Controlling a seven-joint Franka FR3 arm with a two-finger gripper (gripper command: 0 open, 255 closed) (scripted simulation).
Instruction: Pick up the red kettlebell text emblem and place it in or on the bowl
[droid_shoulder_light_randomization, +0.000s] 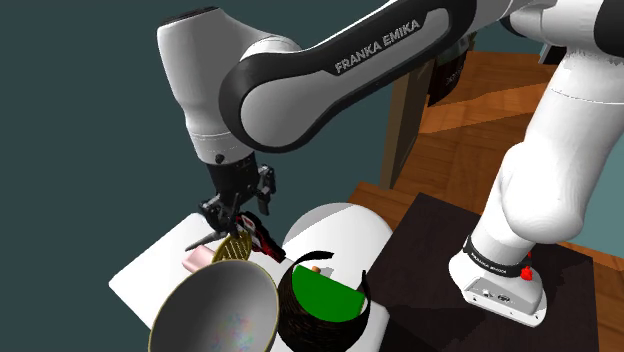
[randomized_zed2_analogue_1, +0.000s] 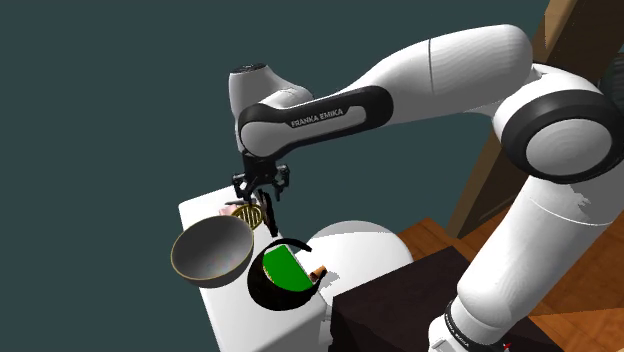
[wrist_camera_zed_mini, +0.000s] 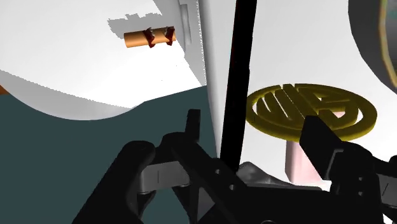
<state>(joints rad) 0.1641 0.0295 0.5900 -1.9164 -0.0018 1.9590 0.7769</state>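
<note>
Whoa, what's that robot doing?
The white robot arm has its black gripper low over the white table, open, right by a gold round emblem. A small red piece shows beside the gripper; I can't tell if it's touched. The bowl sits close by with nothing red in it.

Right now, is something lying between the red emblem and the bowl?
Yes: a gold round emblem lies under the gripper, partly between the red emblem and the rim of the grey bowl. A path above it looks free.
</note>
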